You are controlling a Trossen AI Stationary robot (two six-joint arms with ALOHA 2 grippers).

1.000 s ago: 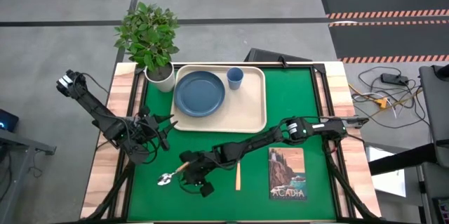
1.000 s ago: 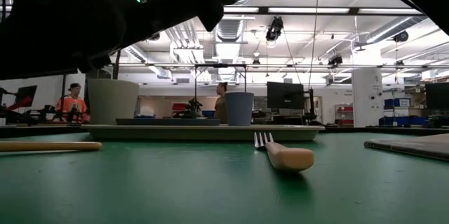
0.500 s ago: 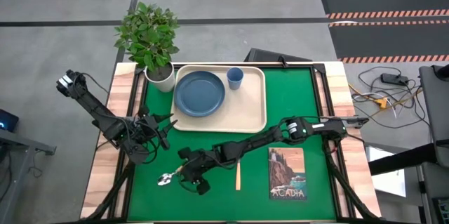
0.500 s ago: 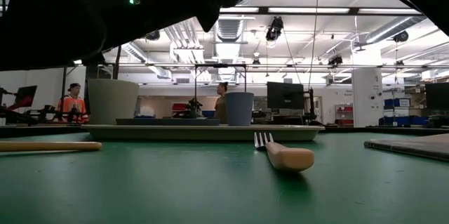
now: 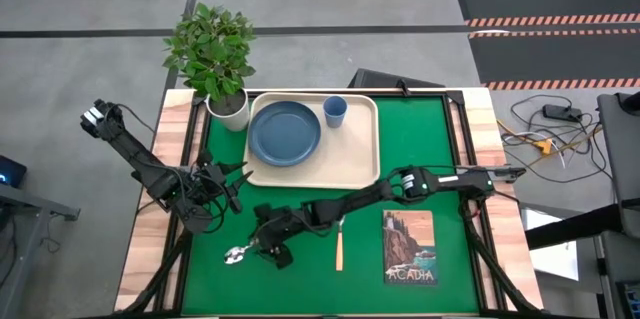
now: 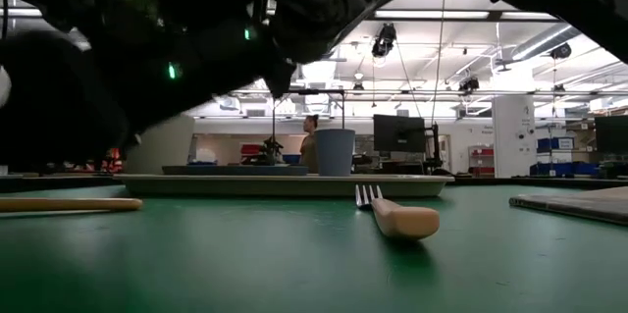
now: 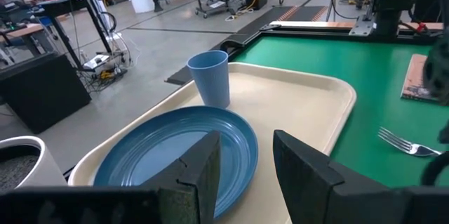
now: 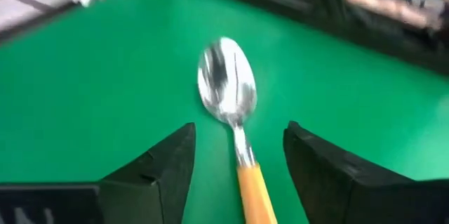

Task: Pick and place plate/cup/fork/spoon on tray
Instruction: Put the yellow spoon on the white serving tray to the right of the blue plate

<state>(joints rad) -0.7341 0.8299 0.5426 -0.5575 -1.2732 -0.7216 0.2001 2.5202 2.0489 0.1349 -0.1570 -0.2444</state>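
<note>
— Where was the spoon (image 8: 231, 112)?
— Lay flat on the table, handle between the spread fingers of the right gripper (image 8: 238, 164), bowl just ahead.
— Advice?
— Lower straight, clench on the wooden handle. Left gripper (image 7: 242, 164) waited released near the tray (image 5: 362, 159).

Tray far-centre, cutlery near on table.
Plate (image 5: 285, 132) left and cup (image 5: 335, 111) right on tray (image 5: 360, 164); spoon (image 5: 242, 253) left of fork (image 5: 339, 244), card (image 5: 409, 247) right; plant pot (image 5: 229, 110) left of tray.
</note>
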